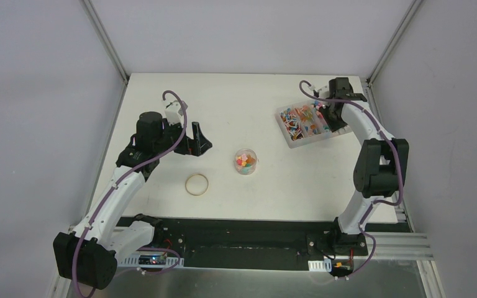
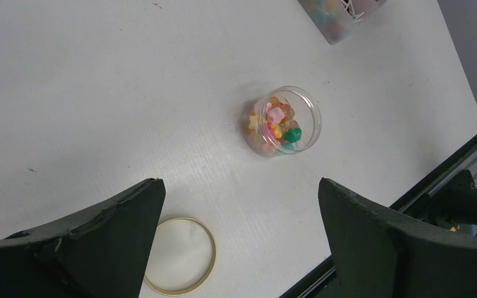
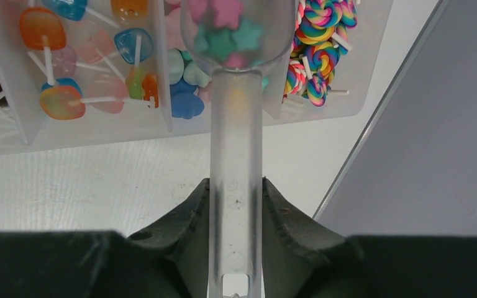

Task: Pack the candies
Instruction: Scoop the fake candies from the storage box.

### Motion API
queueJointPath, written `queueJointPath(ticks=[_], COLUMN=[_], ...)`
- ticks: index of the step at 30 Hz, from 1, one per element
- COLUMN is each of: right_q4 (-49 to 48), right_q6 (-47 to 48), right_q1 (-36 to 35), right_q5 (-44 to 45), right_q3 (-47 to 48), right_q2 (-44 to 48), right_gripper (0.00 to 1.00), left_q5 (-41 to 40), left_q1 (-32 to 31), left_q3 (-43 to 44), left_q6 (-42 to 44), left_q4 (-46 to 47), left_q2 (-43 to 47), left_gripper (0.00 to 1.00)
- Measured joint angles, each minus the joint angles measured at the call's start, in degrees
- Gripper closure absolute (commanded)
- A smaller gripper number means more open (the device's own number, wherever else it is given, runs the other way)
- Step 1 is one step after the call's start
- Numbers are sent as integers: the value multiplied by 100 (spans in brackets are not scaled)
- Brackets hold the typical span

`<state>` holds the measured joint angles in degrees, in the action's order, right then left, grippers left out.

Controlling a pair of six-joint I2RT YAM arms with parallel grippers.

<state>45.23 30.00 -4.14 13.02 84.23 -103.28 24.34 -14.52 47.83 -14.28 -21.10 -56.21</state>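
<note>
White bench (image 1: 242,105); over the tray (image 3: 99,133), right jaws clench the scoop (image 3: 235,174) handle. Candies (image 3: 227,34) look light, loose, roll-prone: keep level. Left jaws released.

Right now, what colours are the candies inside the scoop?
Pink and teal candies, star-shaped, lie in the clear scoop. The right wrist view shows them best.

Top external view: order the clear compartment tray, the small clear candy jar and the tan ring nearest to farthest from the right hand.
1. Clear compartment tray, far right, with the right hand over it.
2. Small clear candy jar, table centre.
3. Tan ring, left of centre.
</note>
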Motion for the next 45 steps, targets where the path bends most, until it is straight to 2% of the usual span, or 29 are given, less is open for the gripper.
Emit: queueJointPath(ticks=[17, 30, 45], right_q4=[-1447, -1987, -2597], right_q6=[-299, -435, -682], right_q1=[24, 107, 651], right_q5=[-94, -269, -1290], right_q3=[-1309, -1867, -2710], right_q2=[573, 942, 1639], right_gripper=[100, 100, 100], left_q5=[-9, -28, -33], left_q1=[0, 0, 0], left_q3=[0, 0, 0], left_q6=[0, 0, 0], left_q4=[0, 0, 0], left_q2=[-2, -2, -2], left_gripper=[1, 1, 1])
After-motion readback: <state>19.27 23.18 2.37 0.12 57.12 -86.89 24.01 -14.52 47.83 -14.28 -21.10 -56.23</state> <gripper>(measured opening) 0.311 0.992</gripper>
